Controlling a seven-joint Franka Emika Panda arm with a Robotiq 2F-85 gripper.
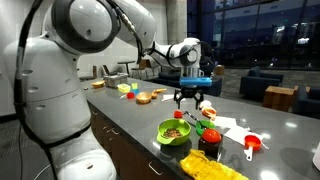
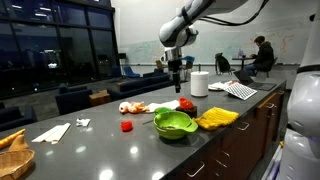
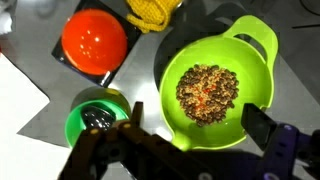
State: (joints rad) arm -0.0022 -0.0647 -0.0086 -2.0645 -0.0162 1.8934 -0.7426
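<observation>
Lime green bowl (image 3: pixel 252 62) with a looped handle on its rim, upright on the dark worktop (image 1: pixel 128 112) near the edge. Round and deep, smooth glossy walls. Inside, a brown and reddish grain mix (image 3: pixel 207 95) heaped at the bottom centre.

A long dark grey counter (image 2: pixel 100 145) with wooden cabinet fronts (image 2: pixel 238 150) runs through a large, lounge-like room. The tall windows (image 2: pixel 60 45) are black and reflect the indoor lights. Blue armchairs (image 1: pixel 262 84) and a wooden side table (image 1: pixel 280 97) stand beyond. A person (image 2: pixel 262 52) sits by what may be a whiteboard (image 2: pixel 295 38).
</observation>
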